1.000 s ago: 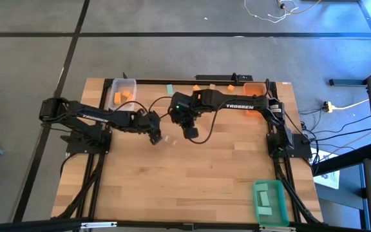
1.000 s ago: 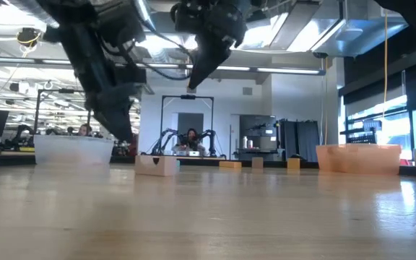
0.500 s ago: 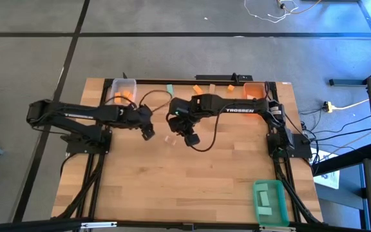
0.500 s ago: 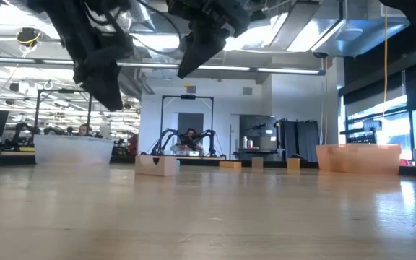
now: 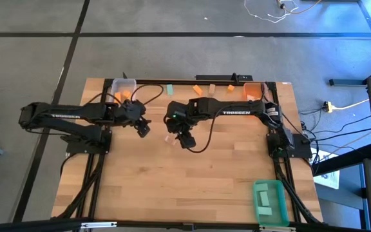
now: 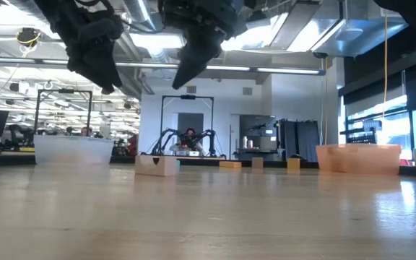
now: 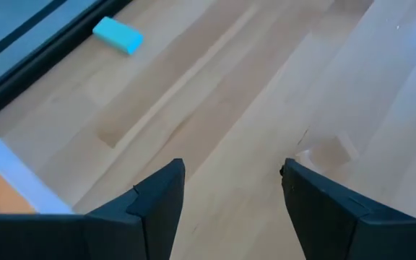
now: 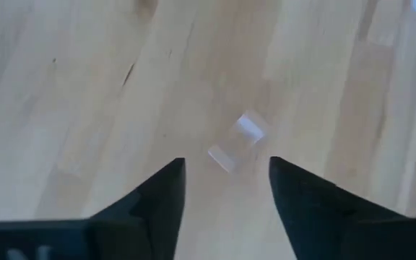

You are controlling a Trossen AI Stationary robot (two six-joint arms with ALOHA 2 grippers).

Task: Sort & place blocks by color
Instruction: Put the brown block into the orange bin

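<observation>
Two pincers hang above the wooden worktop [image 5: 185,174], both empty with fingers spread. Just below the right pincer [image 8: 226,184] lies a pale see-through block [image 8: 238,141] on the worktop's far half. Nearby, the left pincer [image 7: 230,188] hovers beside the clear bin [image 5: 123,85], which holds orange blocks [image 5: 120,97]; a teal block [image 7: 118,35] rests at the far edge.

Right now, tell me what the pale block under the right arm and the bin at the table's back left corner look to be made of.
Pale block: likely clear plastic, see-through, with glossy edges. Back left bin: seemingly clear plastic, since orange blocks show through its walls.
</observation>
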